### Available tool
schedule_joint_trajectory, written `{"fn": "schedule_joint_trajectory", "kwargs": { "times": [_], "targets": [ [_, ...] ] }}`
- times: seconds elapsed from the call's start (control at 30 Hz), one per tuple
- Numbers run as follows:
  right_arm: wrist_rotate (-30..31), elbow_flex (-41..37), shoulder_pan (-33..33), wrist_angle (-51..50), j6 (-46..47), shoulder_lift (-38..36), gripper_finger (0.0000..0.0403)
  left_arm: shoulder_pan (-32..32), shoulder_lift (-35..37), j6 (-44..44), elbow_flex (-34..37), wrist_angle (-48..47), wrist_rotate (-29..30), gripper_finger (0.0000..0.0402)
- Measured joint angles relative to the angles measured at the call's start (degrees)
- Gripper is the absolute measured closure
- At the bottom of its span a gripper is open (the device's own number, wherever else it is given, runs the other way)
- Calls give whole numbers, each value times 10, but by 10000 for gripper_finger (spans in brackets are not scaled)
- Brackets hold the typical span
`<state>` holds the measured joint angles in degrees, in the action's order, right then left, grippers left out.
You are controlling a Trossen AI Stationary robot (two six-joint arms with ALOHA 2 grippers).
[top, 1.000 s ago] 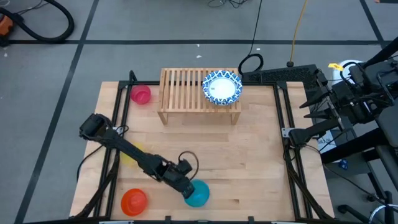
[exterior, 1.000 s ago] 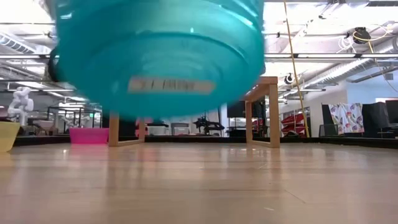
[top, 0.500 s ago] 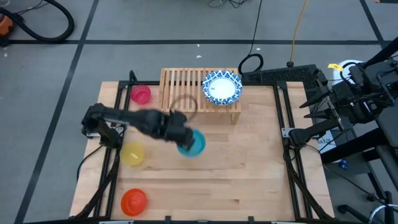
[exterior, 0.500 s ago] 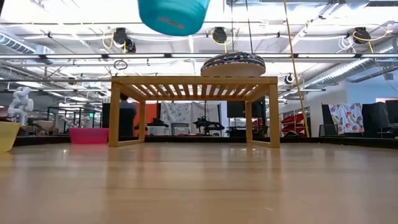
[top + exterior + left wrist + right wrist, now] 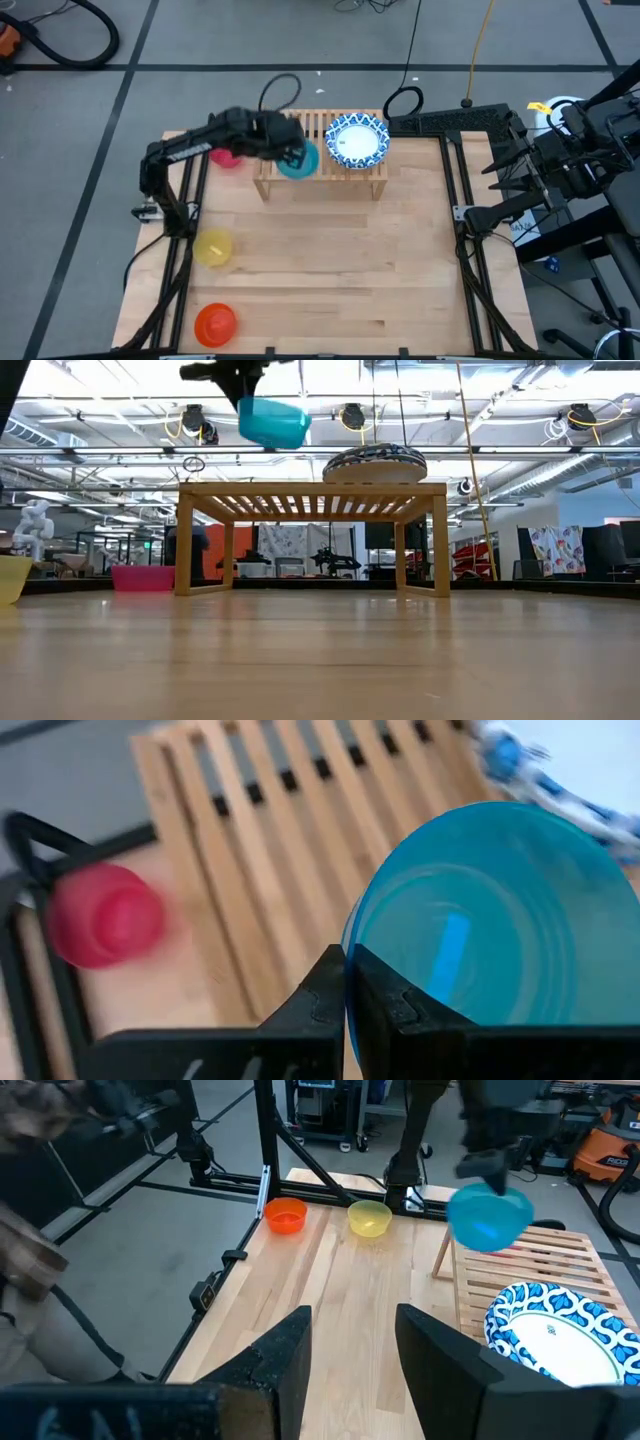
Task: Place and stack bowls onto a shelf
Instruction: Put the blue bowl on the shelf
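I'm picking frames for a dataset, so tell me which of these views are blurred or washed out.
Left wrist view: the pink plastic bowl and slatted light-wood shelf are smeared. Right wrist view: the round teal plastic bowl is soft-edged. Low view: bright ceiling lights wash out the top. High view: evenly lit, mostly sharp.

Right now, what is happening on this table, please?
The left hand is shut on the rim of a teal bowl and holds it in the air above the wooden shelf. A blue-patterned bowl sits on the shelf. The pink bowl, yellow bowl and orange bowl lie on the table. The right hand waits open at the table's side.
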<state>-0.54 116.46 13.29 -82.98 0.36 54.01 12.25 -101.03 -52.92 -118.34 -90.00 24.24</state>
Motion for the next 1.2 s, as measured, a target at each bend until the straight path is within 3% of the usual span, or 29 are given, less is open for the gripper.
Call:
{"fn": "schedule_joint_trajectory", "kwargs": {
  "times": [0.3, 0.43, 0.83, 1.2],
  "targets": [
    [2, 0, 0, 0, -2, 0, 261, 126, -1, 118, 20, 33, 3, 397],
    [3, 0, 0, 4, -2, 0, 261, 159, 0, 161, 40, 64, -28, 397],
    [3, 0, 0, 17, -1, 0, 261, 190, -1, 216, 143, 182, -82, 397],
    [3, 0, 0, 17, 9, 0, 261, 193, 0, 263, 159, 189, -79, 364]
  ]
}}
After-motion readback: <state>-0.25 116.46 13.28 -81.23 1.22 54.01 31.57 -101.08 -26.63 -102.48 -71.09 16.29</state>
